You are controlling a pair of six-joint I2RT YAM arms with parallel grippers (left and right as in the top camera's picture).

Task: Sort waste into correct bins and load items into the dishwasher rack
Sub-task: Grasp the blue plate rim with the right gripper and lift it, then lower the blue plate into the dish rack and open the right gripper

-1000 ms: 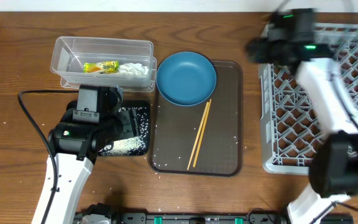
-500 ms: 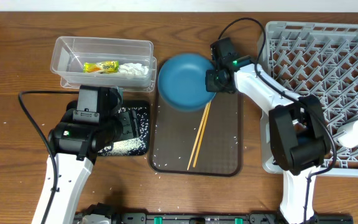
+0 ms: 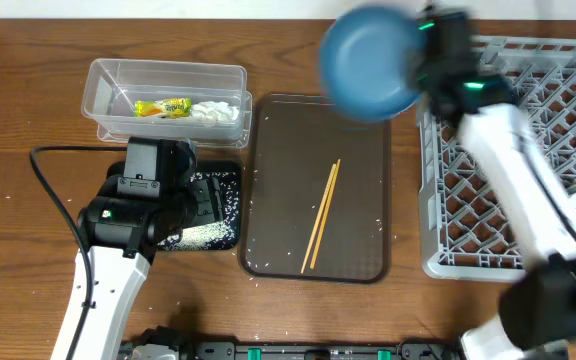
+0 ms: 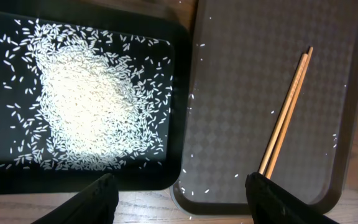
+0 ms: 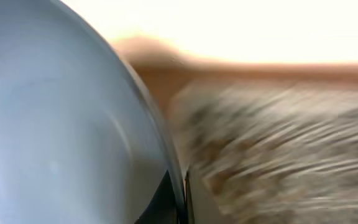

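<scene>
The right gripper (image 3: 423, 62) is clamped on the rim of the dark-blue plate (image 3: 366, 62), raised above the desk (image 3: 28, 120). The dishwasher rack (image 3: 568, 90) lies just to its right. The left gripper (image 4: 182, 204) hovers, jaws apart, by the black tray (image 4: 5, 177).

No words, brands, numbers or signs could be read; print on the yellow-green snack wrapper (image 3: 163, 106) was too small.

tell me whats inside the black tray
The black tray holds loose white rice, heaped near the middle with stray grains around it. From overhead the left arm covers much of the tray, and the wrist view cuts off its left edge.
</scene>
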